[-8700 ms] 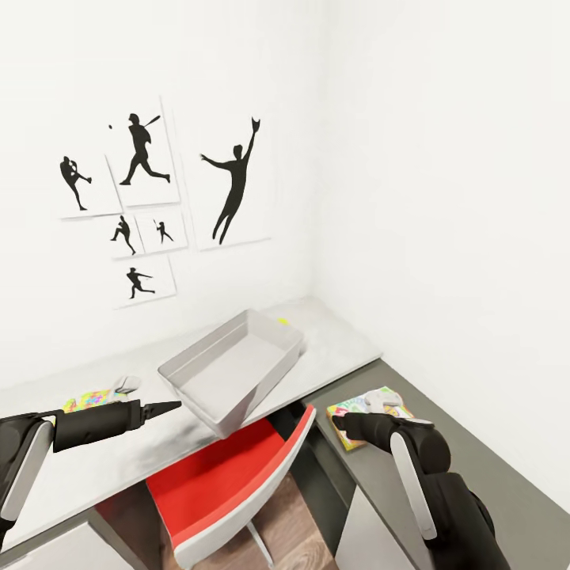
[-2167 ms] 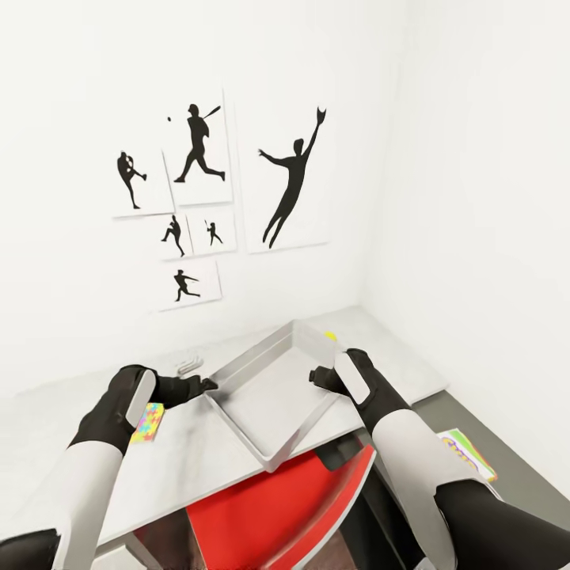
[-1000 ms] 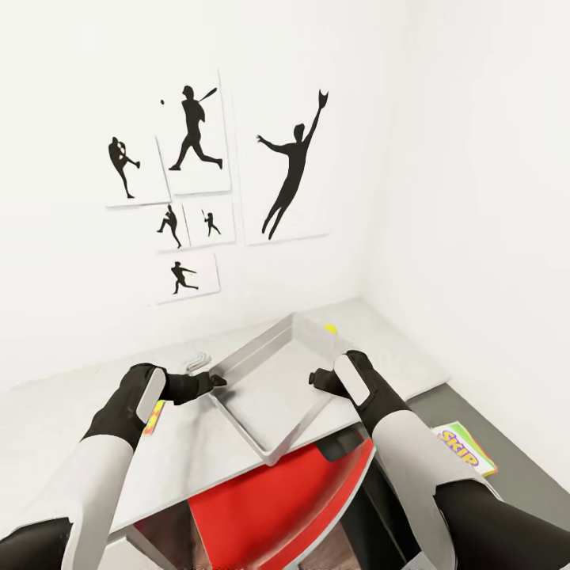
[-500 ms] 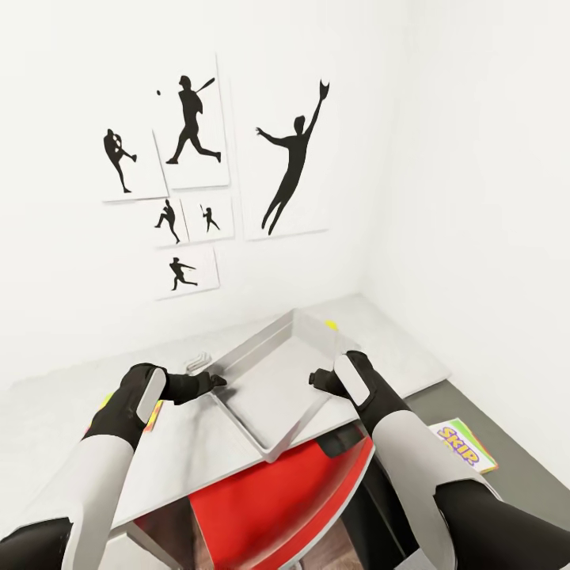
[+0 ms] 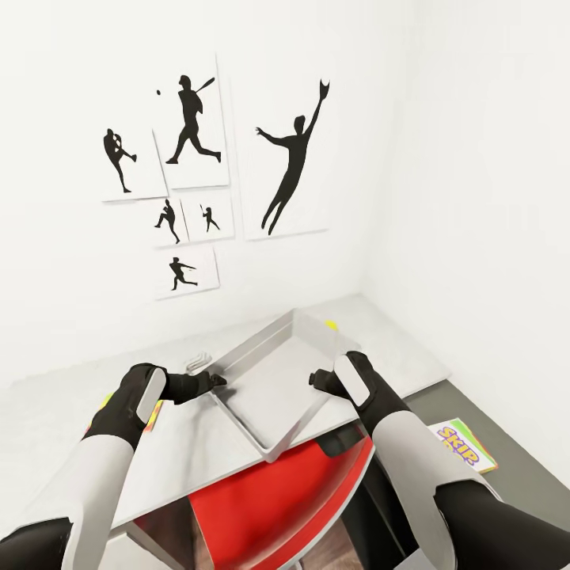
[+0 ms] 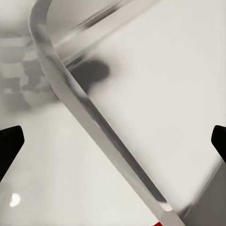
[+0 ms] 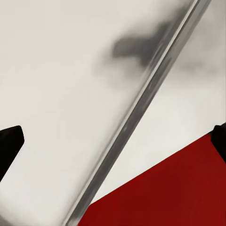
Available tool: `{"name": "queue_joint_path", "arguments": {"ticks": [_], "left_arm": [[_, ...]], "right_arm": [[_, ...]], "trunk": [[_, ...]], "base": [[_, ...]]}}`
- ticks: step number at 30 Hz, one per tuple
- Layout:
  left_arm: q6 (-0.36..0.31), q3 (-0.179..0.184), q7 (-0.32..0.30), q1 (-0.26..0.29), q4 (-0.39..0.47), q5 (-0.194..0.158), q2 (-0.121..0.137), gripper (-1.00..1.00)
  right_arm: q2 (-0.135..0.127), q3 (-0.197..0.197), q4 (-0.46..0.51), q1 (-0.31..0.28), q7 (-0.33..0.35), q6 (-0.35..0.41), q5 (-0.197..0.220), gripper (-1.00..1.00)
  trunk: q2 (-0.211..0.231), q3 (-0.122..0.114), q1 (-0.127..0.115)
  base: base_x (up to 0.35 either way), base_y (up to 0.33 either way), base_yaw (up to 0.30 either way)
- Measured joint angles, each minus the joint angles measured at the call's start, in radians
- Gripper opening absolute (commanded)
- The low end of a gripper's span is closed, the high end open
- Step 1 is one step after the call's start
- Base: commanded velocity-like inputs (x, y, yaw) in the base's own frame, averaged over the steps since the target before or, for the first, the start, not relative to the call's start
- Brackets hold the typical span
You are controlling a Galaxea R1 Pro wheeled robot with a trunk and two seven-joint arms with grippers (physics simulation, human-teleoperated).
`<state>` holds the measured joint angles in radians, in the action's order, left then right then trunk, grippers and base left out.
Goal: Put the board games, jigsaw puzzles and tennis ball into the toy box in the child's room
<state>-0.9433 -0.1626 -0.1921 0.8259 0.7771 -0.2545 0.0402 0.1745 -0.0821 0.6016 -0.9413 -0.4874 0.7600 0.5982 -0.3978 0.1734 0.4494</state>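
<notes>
While the left gripper (image 5: 215, 381) has settled astride the toy box's (image 5: 273, 376) left rim, jaws apart, the box sits empty at the bench (image 5: 190, 443) edge, and the right gripper (image 5: 315, 379) straddles the right rim, jaws apart, so a two-handed shift looks imminent.

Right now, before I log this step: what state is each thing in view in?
toy box: empty, on the table, one corner past the front edge.
left gripper: open, at the box's left rim.
right gripper: open, at its right rim.
tennis ball: on the table behind the box.
board game: flat on the dark cabinet top, outside the box.
red chair: pushed under the table.
</notes>
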Motion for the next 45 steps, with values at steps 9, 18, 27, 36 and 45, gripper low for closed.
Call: {"name": "queue_joint_path", "arguments": {"ticks": [9, 18, 27, 36, 45], "left_arm": [[0.001, 0.001, 0.000, 0.000, 0.000, 0.005, 0.000, -1.00], [-0.003, 0.002, -0.001, 0.001, 0.001, -0.034, 0.000, -1.00], [-0.003, 0.002, -0.001, 0.001, 0.001, -0.032, 0.000, -1.00], [-0.003, 0.002, -0.001, 0.000, 0.001, -0.033, 0.000, -1.00], [-0.003, 0.002, -0.001, 0.000, 0.001, -0.033, 0.000, -1.00]], "right_arm": [[0.000, 0.001, -0.001, 0.000, 0.001, 0.004, -0.010, -1.00], [0.000, 0.002, -0.001, 0.000, -0.002, 0.010, -0.032, -1.00], [0.000, 0.001, -0.001, 0.000, -0.002, 0.010, -0.032, -1.00], [0.000, 0.001, -0.002, 0.001, -0.002, 0.010, -0.032, -1.00], [0.000, 0.000, -0.002, 0.001, -0.002, 0.010, -0.032, -1.00]], "trunk": [[0.000, 0.000, 0.000], [-0.001, 0.000, 0.000], [-0.001, 0.000, 0.000], [0.000, -0.008, 0.000], [0.000, -0.023, 0.000]], "base": [[0.000, 0.000, 0.000], [0.000, 0.000, 0.000], [0.000, 0.000, 0.000], [0.000, 0.008, 0.000], [0.000, 0.000, 0.000]]}}
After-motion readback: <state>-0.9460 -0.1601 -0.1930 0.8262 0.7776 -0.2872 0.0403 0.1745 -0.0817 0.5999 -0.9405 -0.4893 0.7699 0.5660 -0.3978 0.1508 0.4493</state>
